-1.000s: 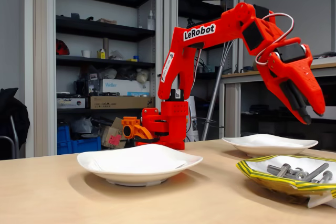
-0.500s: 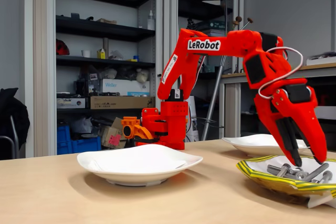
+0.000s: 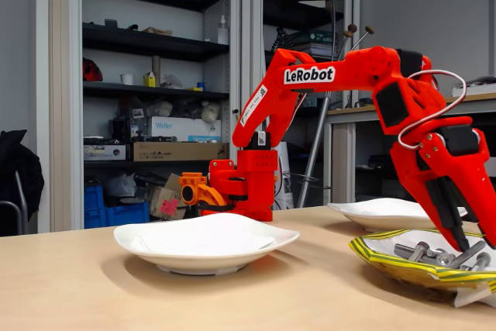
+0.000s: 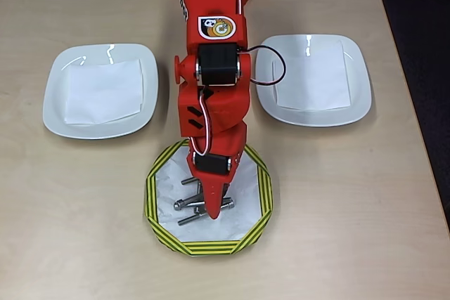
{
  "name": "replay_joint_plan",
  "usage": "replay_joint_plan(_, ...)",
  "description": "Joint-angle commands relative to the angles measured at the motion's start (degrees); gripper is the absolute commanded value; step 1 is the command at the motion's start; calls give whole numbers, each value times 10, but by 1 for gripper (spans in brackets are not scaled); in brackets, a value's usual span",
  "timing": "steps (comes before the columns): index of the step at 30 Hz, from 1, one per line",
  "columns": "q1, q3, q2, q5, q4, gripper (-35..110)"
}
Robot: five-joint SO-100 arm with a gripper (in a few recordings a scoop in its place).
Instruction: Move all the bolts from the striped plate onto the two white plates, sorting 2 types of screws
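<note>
While our red arm reached forward and bent steeply down at the wrist, we saw the gripper (image 3: 474, 244) pointing into the striped plate (image 4: 158, 224), fingers slightly apart, tips among the bolts (image 4: 188, 204). Both white plates (image 4: 98, 89) (image 4: 313, 79) sat on the desk (image 4: 337, 209) either side of the arm, holding only paper squares.

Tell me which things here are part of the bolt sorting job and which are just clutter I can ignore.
Part of the job:
- gripper, lowered over the bolts
- bolts
- striped plate
- white plates, paper-lined: one, the other

Just lying about:
- shelves of boxes behind the table
- blue crate
</note>
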State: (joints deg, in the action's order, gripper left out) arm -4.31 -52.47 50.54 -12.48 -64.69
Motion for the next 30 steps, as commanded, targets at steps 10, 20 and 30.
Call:
replay_joint_plan(10,4,31,-19,-26,1,5)
replay_joint_plan(20,9,99,-40,-38,-43,0)
replay_joint_plan(30,13,413,-157,-15,-200,0)
